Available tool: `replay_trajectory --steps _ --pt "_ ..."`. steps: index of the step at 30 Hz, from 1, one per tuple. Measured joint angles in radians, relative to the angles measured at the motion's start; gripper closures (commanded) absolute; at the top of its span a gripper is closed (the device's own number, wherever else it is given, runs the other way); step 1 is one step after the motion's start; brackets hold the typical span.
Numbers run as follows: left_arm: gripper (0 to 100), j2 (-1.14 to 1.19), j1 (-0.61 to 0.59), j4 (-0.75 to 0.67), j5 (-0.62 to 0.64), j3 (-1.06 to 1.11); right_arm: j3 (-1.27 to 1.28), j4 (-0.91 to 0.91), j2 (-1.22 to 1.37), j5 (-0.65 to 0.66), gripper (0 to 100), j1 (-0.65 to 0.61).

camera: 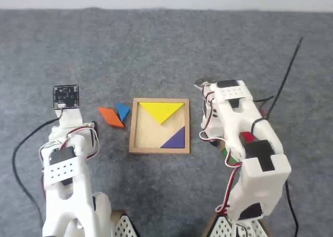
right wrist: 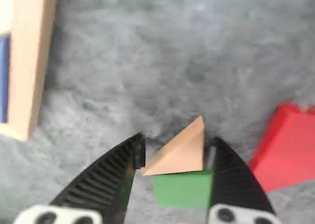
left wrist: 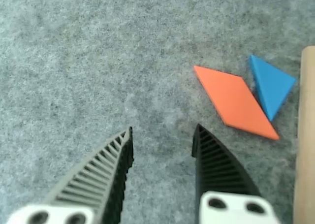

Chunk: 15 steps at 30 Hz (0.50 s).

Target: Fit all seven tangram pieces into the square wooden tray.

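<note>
The tray (camera: 158, 150) holds a yellow triangle (camera: 162, 111) and a navy triangle (camera: 175, 139), an orange parallelogram (camera: 111, 116) just outside.

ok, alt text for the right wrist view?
The right gripper, jaws part shut, grips a tan triangle lying against a green piece on grey felt. A red piece lies beside them; the wooden tray is farther off.

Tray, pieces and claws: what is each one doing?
Wooden tray: partly filled.
Yellow triangle: in tray.
Purple triangle: in tray.
Orange piece: outside tray.
Blue triangle: outside tray.
Tan triangle: outside tray.
Green piece: outside tray.
Red piece: outside tray.
Left claw: open, empty.
Right claw: closed on tan triangle.
</note>
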Motion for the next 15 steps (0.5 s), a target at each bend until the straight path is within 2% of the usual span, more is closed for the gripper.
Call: replay_trajectory --steps 3,7,15 --pt "82 0.000 0.000 0.000 0.000 0.000 0.000 -0.002 -0.002 0.083 95.8 -0.041" --pt "82 0.000 -0.005 0.000 0.000 0.000 0.002 -0.002 0.000 0.180 89.0 -0.130" --pt "82 0.000 -0.046 0.000 0.000 0.000 -0.040 0.049 0.020 0.354 85.7 -0.163"
